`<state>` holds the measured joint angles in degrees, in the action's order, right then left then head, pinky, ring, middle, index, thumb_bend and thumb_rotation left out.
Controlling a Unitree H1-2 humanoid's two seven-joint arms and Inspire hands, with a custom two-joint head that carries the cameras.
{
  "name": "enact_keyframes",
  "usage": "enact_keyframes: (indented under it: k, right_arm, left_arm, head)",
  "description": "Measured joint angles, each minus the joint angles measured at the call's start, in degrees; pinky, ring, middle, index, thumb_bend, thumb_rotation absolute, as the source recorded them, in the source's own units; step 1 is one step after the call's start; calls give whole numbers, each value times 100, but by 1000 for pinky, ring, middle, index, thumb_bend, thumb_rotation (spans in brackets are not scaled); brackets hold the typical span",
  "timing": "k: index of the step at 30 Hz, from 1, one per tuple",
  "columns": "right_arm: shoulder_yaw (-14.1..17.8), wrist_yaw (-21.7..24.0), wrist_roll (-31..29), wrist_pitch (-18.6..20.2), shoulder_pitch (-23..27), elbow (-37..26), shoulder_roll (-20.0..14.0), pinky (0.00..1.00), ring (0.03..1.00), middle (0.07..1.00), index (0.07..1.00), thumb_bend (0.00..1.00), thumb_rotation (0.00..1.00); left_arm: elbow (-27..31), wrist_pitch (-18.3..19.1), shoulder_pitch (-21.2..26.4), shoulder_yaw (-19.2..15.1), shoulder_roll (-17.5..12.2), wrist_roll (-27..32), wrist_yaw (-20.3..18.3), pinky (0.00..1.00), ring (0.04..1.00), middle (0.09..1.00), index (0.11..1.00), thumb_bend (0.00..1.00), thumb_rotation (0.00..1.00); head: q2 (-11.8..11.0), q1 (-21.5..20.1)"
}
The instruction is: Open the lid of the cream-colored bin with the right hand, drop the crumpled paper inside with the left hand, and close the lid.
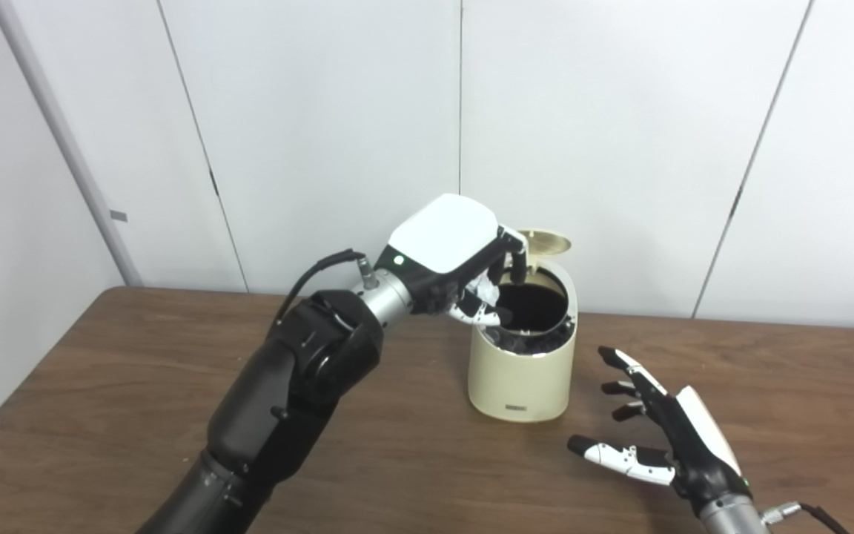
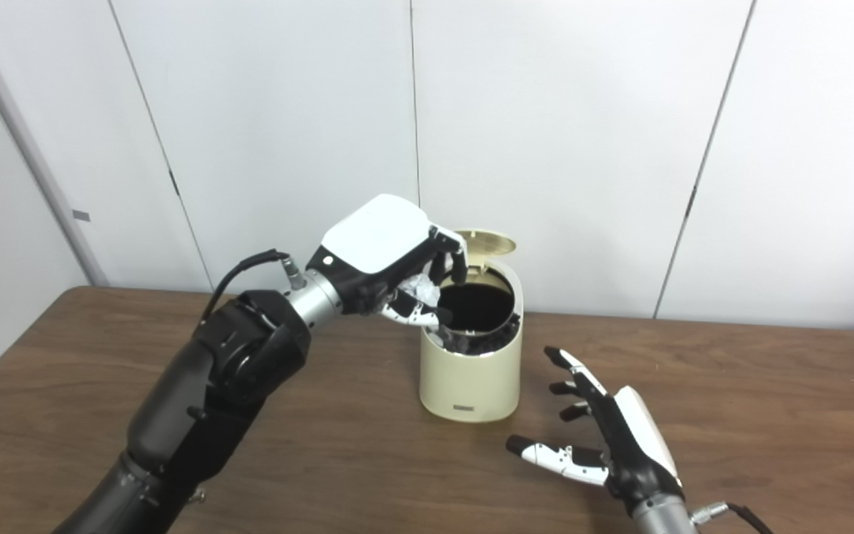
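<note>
We see our left hand (image 1: 453,259) poised over the near-left rim of the cream-colored bin (image 1: 523,371), fingers curled around the crumpled paper (image 1: 482,291), which sits just above the dark opening. The lid (image 1: 545,241) stands tipped up at the back. Our right hand (image 1: 657,430) hangs empty with fingers spread, just right of the bin above the wooden table (image 1: 101,386), whose surface lies bare on both sides.

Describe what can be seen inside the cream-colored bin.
The bin stands with its lid up. Inside shows only a dark liner; the bottom is in shadow. The left hand holds crumpled paper at the rim.
</note>
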<state>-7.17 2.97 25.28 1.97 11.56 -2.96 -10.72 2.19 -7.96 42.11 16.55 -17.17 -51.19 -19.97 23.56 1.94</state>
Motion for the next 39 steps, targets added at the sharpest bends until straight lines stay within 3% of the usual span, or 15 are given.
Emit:
enact_keyframes:
  k: [6,9,32,39]
  right_arm:
    - [4,0,-6,33,-39,-5,6,647,795,909,901,613,445]
    - [2,0,-9,31,-66,-5,11,636,790,908,900,618,452]
    - [82,-25,-112,-21,-82,-21,-1,625,791,910,898,632,455]
    - [80,-35,-147,-32,-83,-21,-8,623,789,911,900,627,451]
  left_arm:
    - [-418,-307,72,52,95,6,518,250,338,445,529,493,0]
    - [-702,-507,113,127,136,-32,897,303,357,441,524,496,0]
    - [-2375,-1518,456,565,235,-455,3299,385,386,495,519,500,0]
    - [-2816,-1635,489,695,352,-489,3625,378,376,488,524,499,0]
  head:
    - [-9,-35]
    - [-9,-53]
    - [53,-185]
    - [79,-202]
